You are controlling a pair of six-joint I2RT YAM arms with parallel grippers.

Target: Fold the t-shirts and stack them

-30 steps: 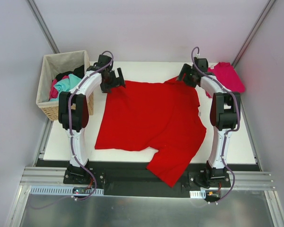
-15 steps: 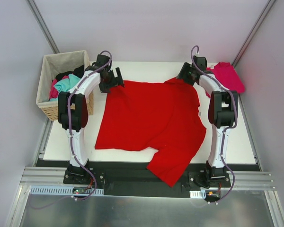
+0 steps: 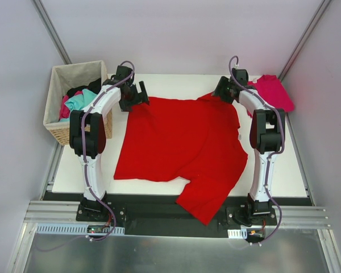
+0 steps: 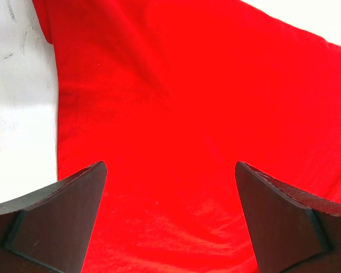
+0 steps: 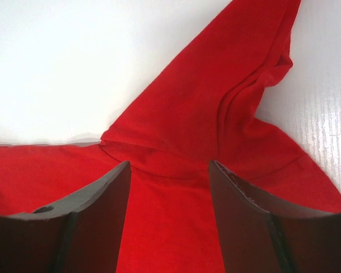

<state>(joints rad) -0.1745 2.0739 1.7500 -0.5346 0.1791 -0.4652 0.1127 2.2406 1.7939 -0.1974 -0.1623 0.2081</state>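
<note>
- Your red t-shirt (image 3: 182, 142) lies spread, unfolded, on the worktop (image 3: 284, 170); the pink t-shirt (image 3: 273, 91) sits at the far right corner
- Left pincer (image 4: 170, 165) and right pincer (image 5: 169, 164) both gape open over the red one's far edge; the pink one is already folded, the red one not yet

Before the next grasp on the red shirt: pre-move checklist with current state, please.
1. Is the left gripper open? Ok. Its jaws are wide apart over the far left corner of the red t-shirt.
2. Is the right gripper open? Ok. A bunched ridge of cloth sits between its jaws.
3. Is the shirt flat? Not ok. The far right corner is bunched.
4. Is the shirt fully on the table? Not ok. The near part hangs over the near edge.
5. Is the pink t-shirt clear of the red one? Cannot tell. The right arm hides the gap.
</note>
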